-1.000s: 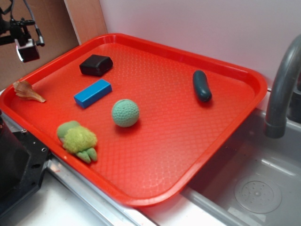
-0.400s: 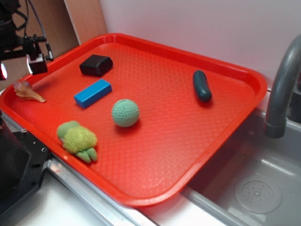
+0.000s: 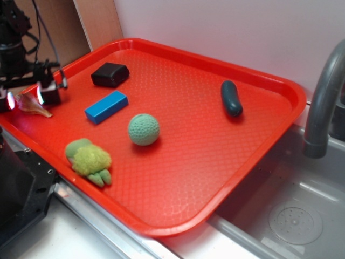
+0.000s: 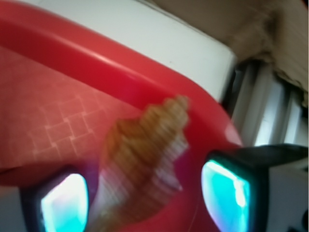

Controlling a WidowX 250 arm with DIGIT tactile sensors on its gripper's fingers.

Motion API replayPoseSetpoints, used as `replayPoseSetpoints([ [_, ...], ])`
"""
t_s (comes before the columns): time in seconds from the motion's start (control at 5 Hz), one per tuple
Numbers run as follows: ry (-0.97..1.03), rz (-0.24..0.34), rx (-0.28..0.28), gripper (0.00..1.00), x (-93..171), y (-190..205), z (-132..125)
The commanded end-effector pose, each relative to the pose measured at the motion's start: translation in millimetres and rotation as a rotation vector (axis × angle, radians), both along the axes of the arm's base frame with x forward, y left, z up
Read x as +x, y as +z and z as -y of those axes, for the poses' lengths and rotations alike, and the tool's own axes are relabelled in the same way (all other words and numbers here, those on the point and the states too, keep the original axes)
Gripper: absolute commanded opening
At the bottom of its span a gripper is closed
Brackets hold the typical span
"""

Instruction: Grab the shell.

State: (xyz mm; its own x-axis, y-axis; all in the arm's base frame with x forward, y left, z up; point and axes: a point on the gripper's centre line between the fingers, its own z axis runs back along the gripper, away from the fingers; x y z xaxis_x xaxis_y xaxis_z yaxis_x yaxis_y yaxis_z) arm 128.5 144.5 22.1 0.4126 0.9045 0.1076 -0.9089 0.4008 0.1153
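Lowered since the earlier frame, fingers now straddle the shell at the tray's nine o'clock edge, spread; closing comes next.

Glossy red plastic tray with embossed grid texture; knobbly matt shell; fuzzy plush toy.

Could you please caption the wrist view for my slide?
Open gripper straddling the tan shell near the red tray's rim.
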Motion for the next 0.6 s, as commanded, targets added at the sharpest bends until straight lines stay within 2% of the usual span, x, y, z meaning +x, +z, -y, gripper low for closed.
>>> replayPoseSetpoints([
  [0.0,-0.095,0.003,-0.008,0.0,-9.0,-4.3,24.2],
  [0.2,-0.2,0.01,0.0,0.0,-0.5,1.1,26.1],
  [0.4,-0.336,0.005,-0.033,0.0,14.1,8.2,24.0],
])
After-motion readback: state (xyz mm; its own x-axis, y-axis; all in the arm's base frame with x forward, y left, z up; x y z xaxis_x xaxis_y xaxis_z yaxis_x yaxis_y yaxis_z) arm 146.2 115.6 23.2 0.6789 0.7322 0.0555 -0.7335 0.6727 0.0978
